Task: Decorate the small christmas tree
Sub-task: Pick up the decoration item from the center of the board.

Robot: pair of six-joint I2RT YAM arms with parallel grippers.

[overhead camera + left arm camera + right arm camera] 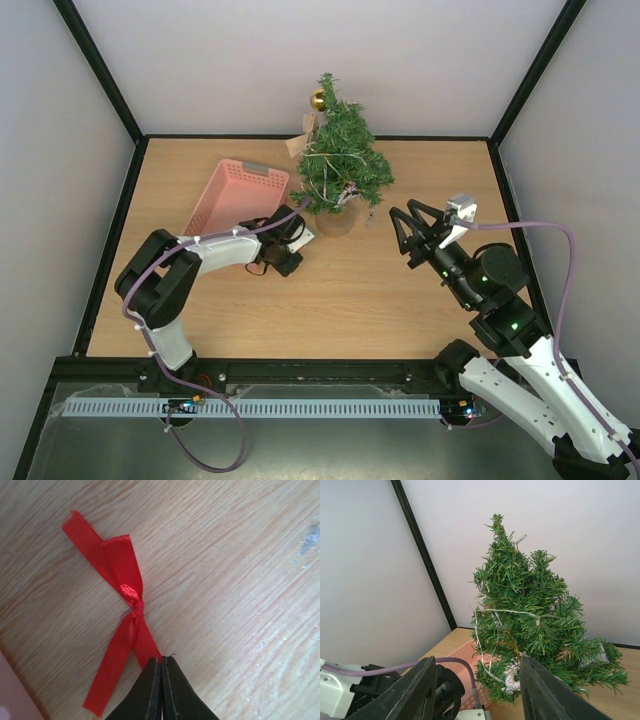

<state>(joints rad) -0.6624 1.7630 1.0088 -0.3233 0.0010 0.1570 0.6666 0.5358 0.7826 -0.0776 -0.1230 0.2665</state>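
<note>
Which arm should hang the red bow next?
Left: the left gripper has its jaws shut on the red bow, near the small christmas tree; the right gripper is open, empty.

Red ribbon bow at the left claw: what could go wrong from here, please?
1. The left claw is shut and seems to pinch only the tip of one tail of the red ribbon bow. The bow could slip out when lifted.
2. The small christmas tree carries a loose pale wire. A claw could snag it and tip the tree.
3. The right claw is open and aimed at the tree, so both arms could collide there.
</note>
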